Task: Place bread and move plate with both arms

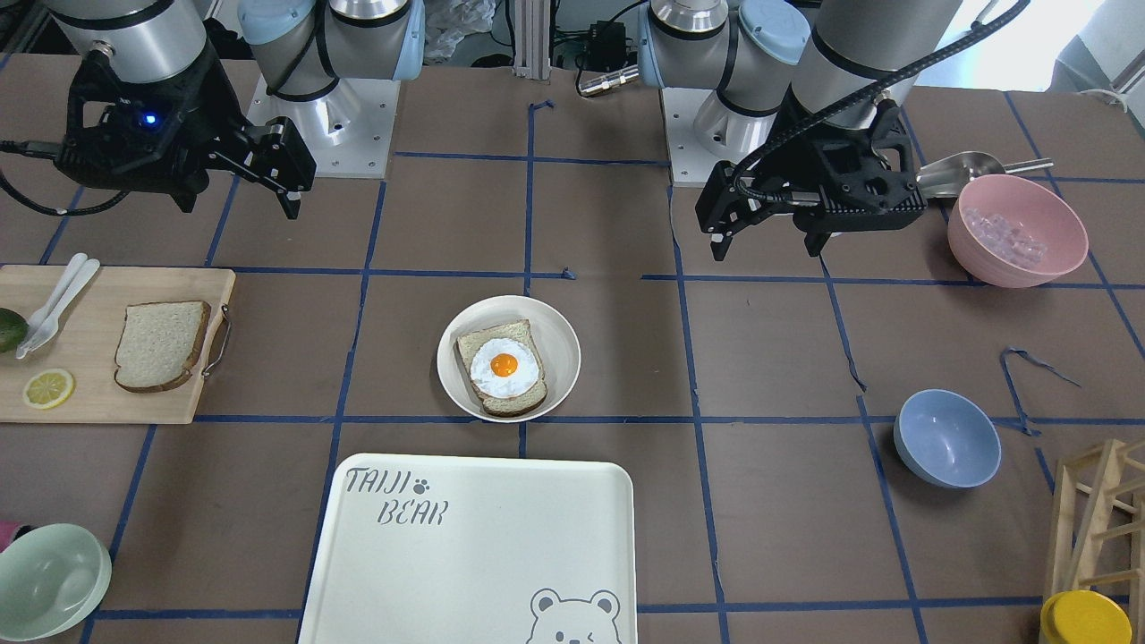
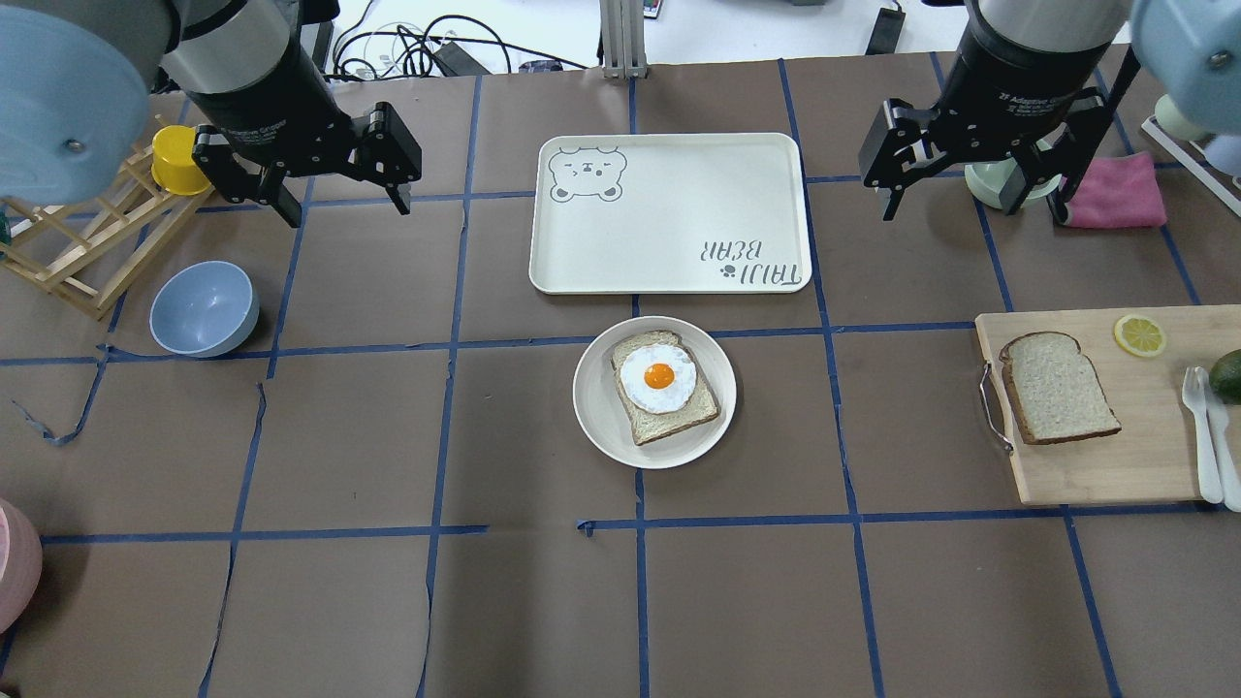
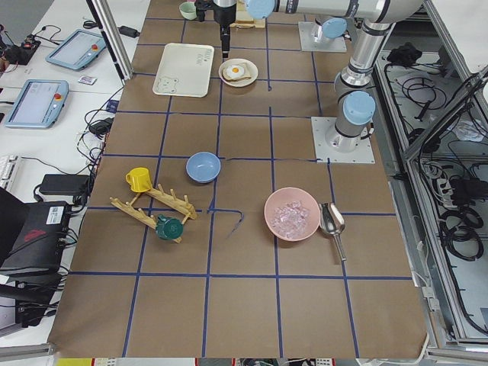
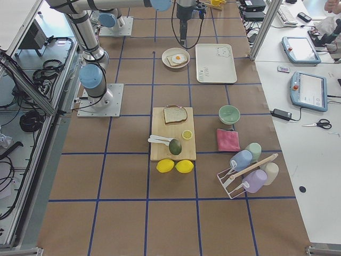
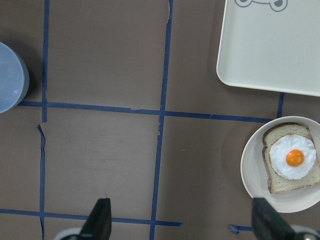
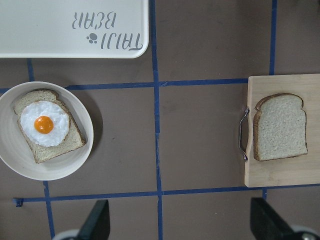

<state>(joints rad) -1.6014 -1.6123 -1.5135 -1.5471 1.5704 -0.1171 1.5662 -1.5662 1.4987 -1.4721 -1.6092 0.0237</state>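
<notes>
The plain bread (image 1: 161, 344) lies on a wooden cutting board at the robot's right; it also shows in the overhead view (image 2: 1059, 388) and the right wrist view (image 6: 280, 127). The round cream plate (image 1: 559, 349) sits mid-table, also seen in the overhead view (image 2: 596, 402), and holds a slice with a fried egg (image 1: 504, 367). My left gripper (image 2: 347, 208) is open and empty, hovering above the table left of the tray. My right gripper (image 2: 970, 208) is open and empty, hovering beyond the board, apart from the bread.
The "Taiji Bear" tray (image 2: 669, 213) lies just beyond the plate. The cutting board (image 2: 1096, 475) also carries a lemon slice, white utensils and an avocado. A blue bowl (image 2: 204, 308), a wooden rack (image 2: 78, 252), a pink bowl (image 1: 1017, 231) and a green bowl (image 1: 49, 581) stand around.
</notes>
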